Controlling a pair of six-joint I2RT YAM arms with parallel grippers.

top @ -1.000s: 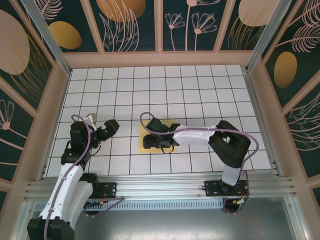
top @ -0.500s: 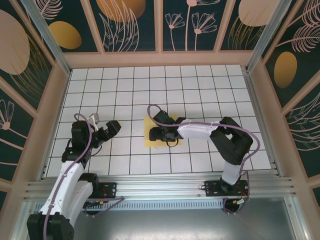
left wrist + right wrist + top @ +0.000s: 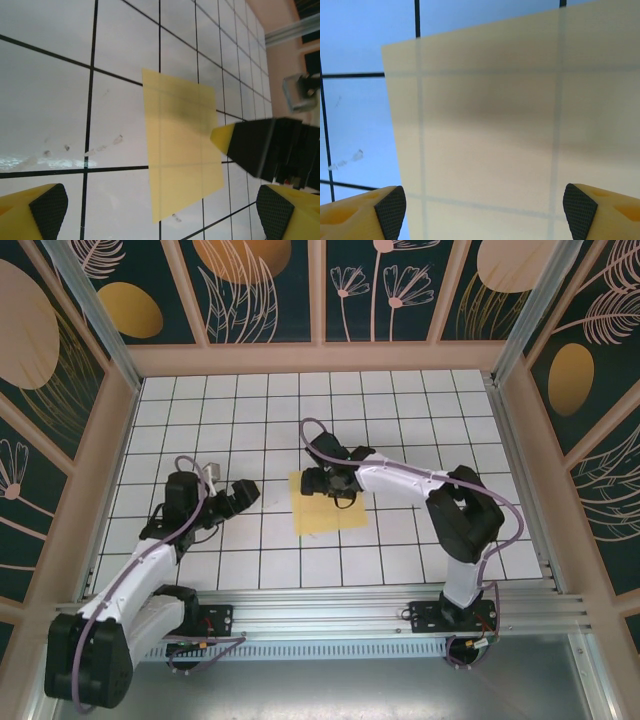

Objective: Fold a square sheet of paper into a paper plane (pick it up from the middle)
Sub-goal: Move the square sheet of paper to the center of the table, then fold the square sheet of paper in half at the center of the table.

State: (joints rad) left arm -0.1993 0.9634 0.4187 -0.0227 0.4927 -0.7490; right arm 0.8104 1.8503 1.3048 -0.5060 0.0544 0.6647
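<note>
Right gripper (image 3: 314,483) moved farther — sheet (image 3: 330,518) apparently just beneath.

The far half of the worktop (image 3: 400,410) is bare tile, so you can pass there freely. The right claw (image 3: 318,482) hangs over the far edge of the yellow sheet (image 3: 325,515) with its jaws wide apart, and its arm (image 3: 400,485) blocks the way from the right. On the left, the left claw (image 3: 240,496) stands near the sheet, with bare tile between them. The walls (image 3: 320,358) close three sides.
</note>
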